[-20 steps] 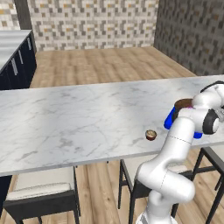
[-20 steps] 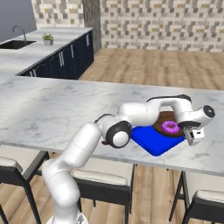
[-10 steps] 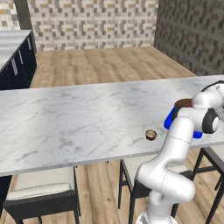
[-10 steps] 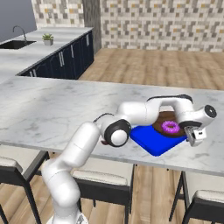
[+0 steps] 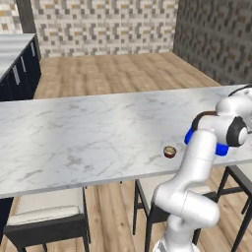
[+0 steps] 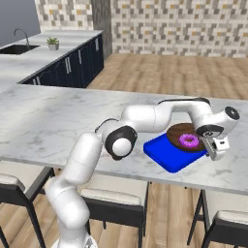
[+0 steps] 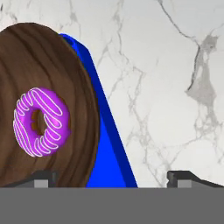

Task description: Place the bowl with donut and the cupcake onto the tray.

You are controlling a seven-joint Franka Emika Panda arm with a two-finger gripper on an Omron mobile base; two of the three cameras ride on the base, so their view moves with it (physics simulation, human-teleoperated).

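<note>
The bowl [image 6: 186, 138] sat on the blue tray [image 6: 167, 154] at centre right of the right base view, with the pink-purple donut [image 6: 189, 141] lying inside it. It rested toward the tray's far right end, so bare blue showed at the lower left; that placement looked like a finished set-down, leaving room beside it for the second item. The gripper [image 6: 216, 147] hung just right of the bowl's rim, its jaws spread wide and gripping nothing. In the hand view the two finger tips stood far apart at the bottom edge, one over the bowl, the other over bare marble, which fit a hand that had let go.

The cupcake [image 5: 170, 151] stood alone on the marble counter [image 5: 88, 133], at centre right of the left base view, near the front edge and apart from the tray. That half of the task appeared not yet done.

In the left base view the white arm covered nearly all of the tray, leaving slivers of blue at either side of the forearm; bowl and donut were masked there. In the hand view the bowl ran off the left edge and the tray's near end was cut off at the bottom. The cupcake was too small for its top to be read in detail.
</note>
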